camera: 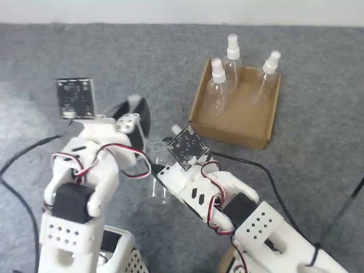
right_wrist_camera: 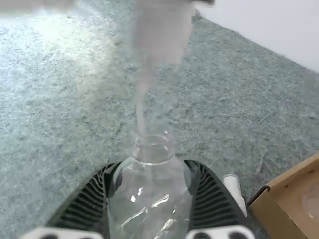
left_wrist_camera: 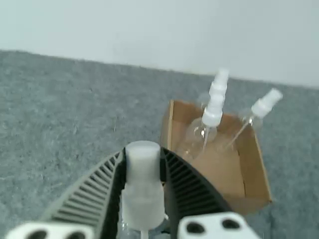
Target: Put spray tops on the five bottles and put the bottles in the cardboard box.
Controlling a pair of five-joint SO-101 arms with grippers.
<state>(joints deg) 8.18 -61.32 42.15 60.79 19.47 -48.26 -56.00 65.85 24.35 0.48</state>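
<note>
White spray top [left_wrist_camera: 142, 199] pinched in my left gripper [left_wrist_camera: 142, 159], tube at neck of clear bottle [right_wrist_camera: 149, 209] clamped in my right gripper [right_wrist_camera: 152, 172] just below; lower straight, keep tube centred, then seat.

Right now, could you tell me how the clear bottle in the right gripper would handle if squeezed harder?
The clear bottle looks empty, so probably light. Its smooth, see-through wall may flex or slip in the right gripper.

Brown cardboard box [camera: 227, 133]; clear bottle [right_wrist_camera: 149, 199] (white spray top [left_wrist_camera: 142, 199]); grey speckled carpet [camera: 114, 57]; black ribbed left end effector [left_wrist_camera: 143, 157].
</note>
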